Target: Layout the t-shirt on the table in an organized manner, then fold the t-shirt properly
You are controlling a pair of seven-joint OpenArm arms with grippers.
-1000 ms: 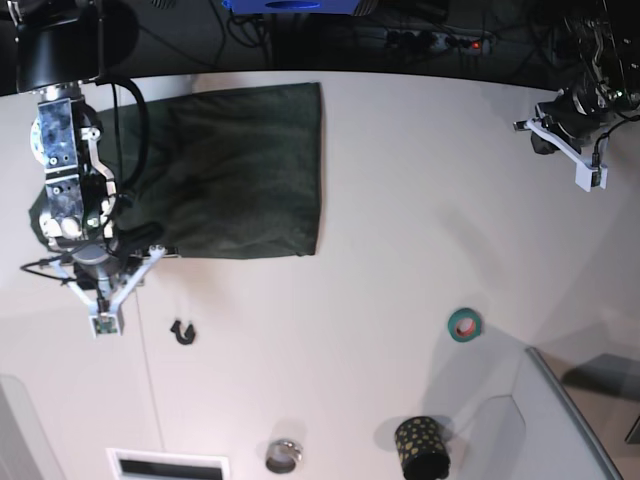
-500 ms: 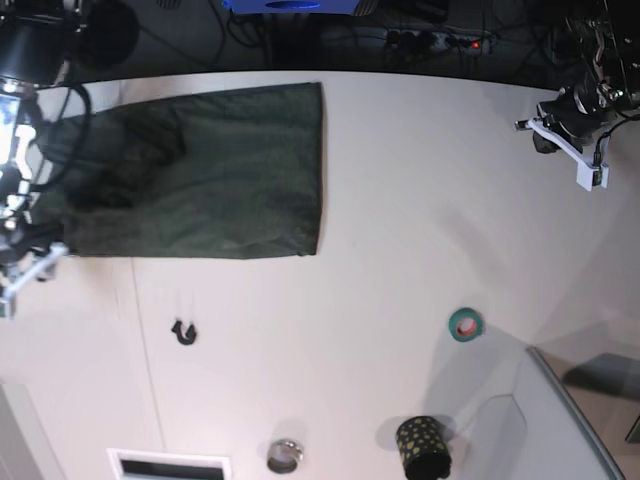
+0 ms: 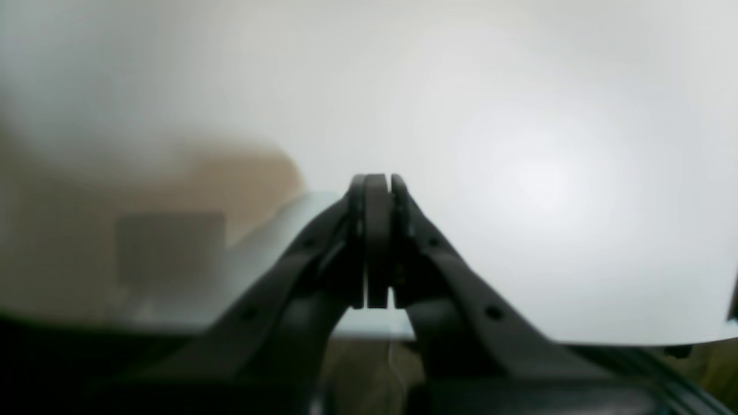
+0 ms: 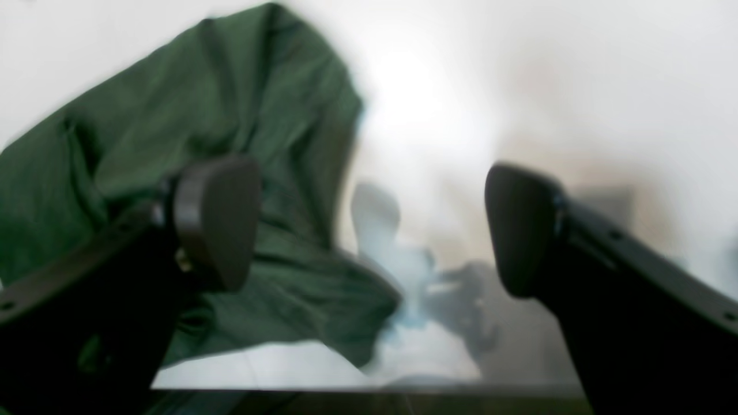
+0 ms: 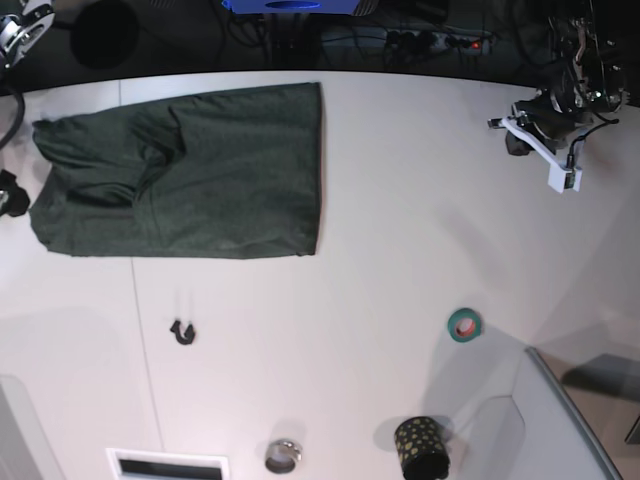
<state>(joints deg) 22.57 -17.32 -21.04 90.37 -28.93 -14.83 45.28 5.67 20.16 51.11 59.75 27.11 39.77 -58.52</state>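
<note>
Open desk (image 5: 400, 200) lies right of the t-shirt (image 5: 200, 170); nearer the front stand a tape roll (image 5: 463, 324), a dotted cup (image 5: 422, 446) and a black clip (image 5: 183, 332) (all well apart).

T-shirt (image 5: 180, 170): dark green, plain, no print; reads brighter green in right wrist view (image 4: 190, 144). Table (image 5: 380, 250): white w/ thin dark seam line. Tape roll (image 5: 463, 324) at approx 4 o'clock: teal-green, reddish inside. Cup (image 5: 422, 446) at 5 o'clock: black w/ yellow-gold dots. Small hook-like item (image 5: 183, 332) at 8 o'clock: black. Round bit (image 5: 283, 456) at 6 o'clock: silver-grey metal. Bin corner (image 5: 560, 420) lower rt: grey. Left gripper (image 3: 377, 242): black; right gripper (image 4: 369, 225): black, dark-grey pads. Bracket (image 5: 540, 150) at 2 o'clock: white.
</note>
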